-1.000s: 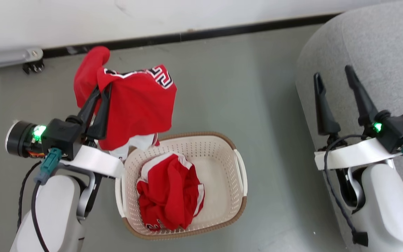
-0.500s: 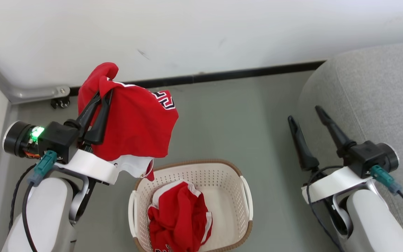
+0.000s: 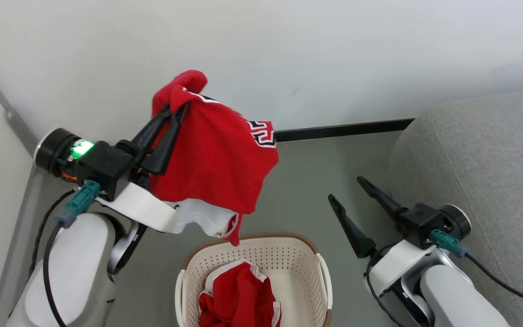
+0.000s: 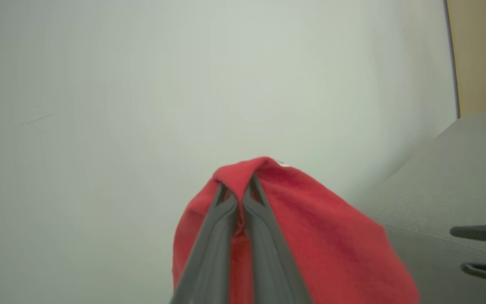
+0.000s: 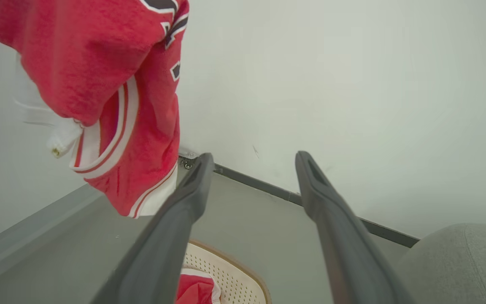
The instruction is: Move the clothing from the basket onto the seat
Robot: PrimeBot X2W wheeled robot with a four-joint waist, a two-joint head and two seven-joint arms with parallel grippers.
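Two red garments logged, neither on the seat yet.
Seat [image 3: 493, 159]: grey, upholstered, at far right; no clothing on the part in view.
Basket [image 3: 284, 236]: cream, perforated, brown-rimmed, on the floor at near centre, left of the seat.
Jersey [image 3: 216, 168]: out of the basket, hanging in the air above its far rim, bunched at the top; set higher and further right against the basket than a second ago, camera shift allowed for.
Shorts [image 3: 239, 299]: crumpled on the basket's bottom, unmoved.
Left gripper [image 3: 174, 113]: clamped tight on the jersey's top fold.
Right gripper [image 3: 345, 188]: fingers wide apart, holding nothing, between basket and seat.
Judgement: lift done, carry rightward to the seat apparently under way; shorts left for a second trip.
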